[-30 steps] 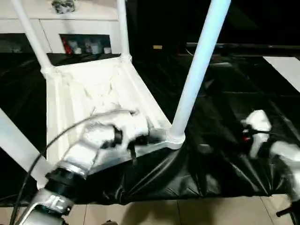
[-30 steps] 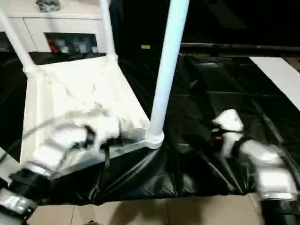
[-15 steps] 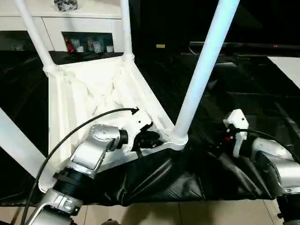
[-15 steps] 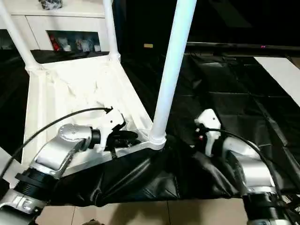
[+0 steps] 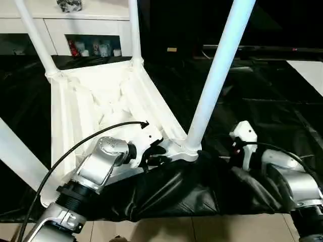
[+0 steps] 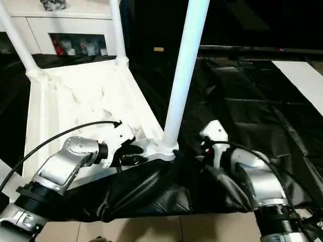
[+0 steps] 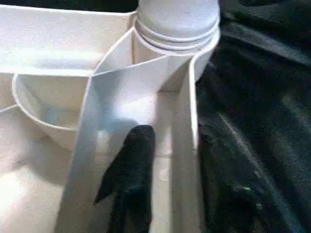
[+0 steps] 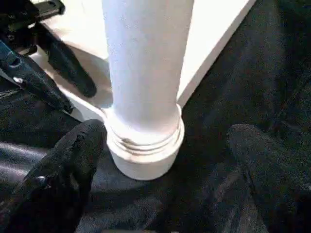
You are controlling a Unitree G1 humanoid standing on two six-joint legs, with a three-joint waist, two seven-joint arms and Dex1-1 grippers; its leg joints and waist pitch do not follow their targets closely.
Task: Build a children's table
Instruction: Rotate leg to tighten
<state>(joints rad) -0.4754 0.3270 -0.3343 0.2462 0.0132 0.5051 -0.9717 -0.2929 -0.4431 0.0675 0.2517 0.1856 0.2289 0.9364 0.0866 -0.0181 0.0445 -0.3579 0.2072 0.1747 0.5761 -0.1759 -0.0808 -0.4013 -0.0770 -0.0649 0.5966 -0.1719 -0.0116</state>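
Note:
The children's table lies upside down on a black cloth, its ribbed white underside (image 5: 86,106) facing up. White tube legs rise from its corner sockets, and the near right leg (image 5: 217,70) stands in its socket (image 5: 191,148). My left gripper (image 5: 160,154) is at that corner just left of the socket. It is open, with one finger (image 7: 132,174) lying in a rib channel, clear of the rim wall. My right gripper (image 8: 167,133) comes from the right, open wide. Its fingers (image 8: 73,165) stand on either side of the leg's base without touching it.
Other legs stand at the far left (image 5: 35,38), far right (image 5: 133,30) and near left (image 5: 17,156) corners. A white glass-door cabinet (image 5: 91,30) stands behind. The black cloth (image 5: 262,101) hangs over the front edge above a tiled floor (image 5: 202,229). A white panel (image 5: 308,75) lies at the right.
My left gripper's fingers have parted while it stays at the corner. The right gripper has moved left to the leg's base and opened wider.

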